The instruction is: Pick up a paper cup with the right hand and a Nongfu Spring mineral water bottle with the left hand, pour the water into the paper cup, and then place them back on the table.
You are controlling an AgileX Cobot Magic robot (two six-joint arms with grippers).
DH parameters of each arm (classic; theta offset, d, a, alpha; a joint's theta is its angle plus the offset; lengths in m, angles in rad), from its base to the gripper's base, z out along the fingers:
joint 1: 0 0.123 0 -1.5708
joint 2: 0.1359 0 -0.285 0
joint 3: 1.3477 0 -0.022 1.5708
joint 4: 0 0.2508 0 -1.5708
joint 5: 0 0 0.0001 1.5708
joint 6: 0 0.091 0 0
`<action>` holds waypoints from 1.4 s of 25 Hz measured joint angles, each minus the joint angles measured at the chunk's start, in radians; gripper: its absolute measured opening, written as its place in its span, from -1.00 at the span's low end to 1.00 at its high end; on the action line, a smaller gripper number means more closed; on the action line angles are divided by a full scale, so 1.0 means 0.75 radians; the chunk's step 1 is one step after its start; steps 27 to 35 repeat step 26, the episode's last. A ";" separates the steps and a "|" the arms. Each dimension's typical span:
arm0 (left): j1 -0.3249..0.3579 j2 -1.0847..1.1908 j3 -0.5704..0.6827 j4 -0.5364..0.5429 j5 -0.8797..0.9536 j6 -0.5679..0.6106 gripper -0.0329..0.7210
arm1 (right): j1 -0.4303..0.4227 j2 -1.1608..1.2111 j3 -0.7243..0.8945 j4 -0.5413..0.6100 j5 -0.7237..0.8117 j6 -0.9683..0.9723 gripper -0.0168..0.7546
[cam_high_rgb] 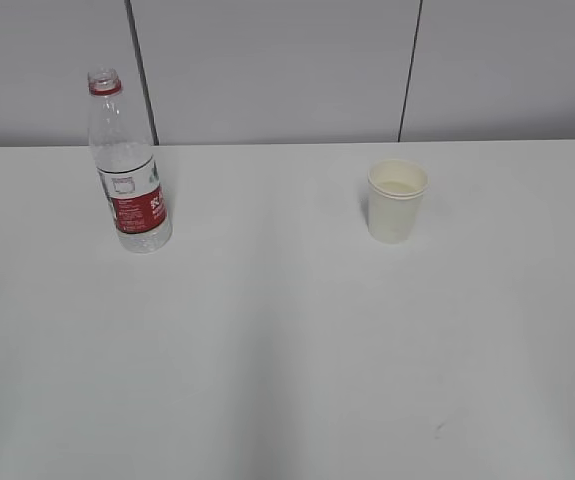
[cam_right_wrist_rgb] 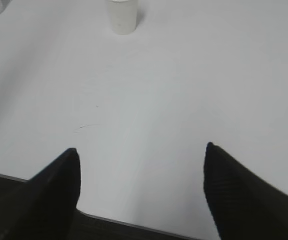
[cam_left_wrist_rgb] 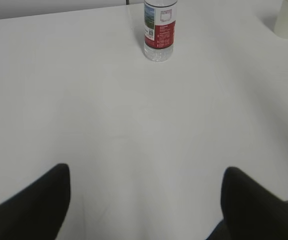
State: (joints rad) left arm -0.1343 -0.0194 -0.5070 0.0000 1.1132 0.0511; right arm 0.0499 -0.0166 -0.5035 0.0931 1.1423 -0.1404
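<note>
Nearest: left gripper (cam_left_wrist_rgb: 145, 200) and right gripper (cam_right_wrist_rgb: 141, 192), each showing spread, empty fingers low in its own wrist view, hanging above the near part of the table (cam_high_rgb: 287, 380); neither reaching into the exterior view. Farther out: bottle (cam_high_rgb: 127, 165) standing upright on the left, uncapped by the look of its open mouth, long axis vertical, lying straight ahead of the left gripper and slightly right of its midline. Cup (cam_high_rgb: 397, 200) standing upright on the right, well apart from the bottle, lying ahead and a little left of the right gripper. Each arm facing its own object, so no crossing seeming necessary. Judging from this layout, nothing grasped yet; forward reaches likely coming first.
</note>
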 joint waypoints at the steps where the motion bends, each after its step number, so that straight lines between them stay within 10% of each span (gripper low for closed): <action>1: 0.000 0.000 0.000 0.000 0.000 0.000 0.58 | 0.000 0.000 0.000 -0.011 0.000 -0.003 0.52; 35: 0.004 0.000 0.000 -0.010 0.000 0.000 0.58 | 0.000 0.000 0.000 -0.055 0.000 -0.022 0.52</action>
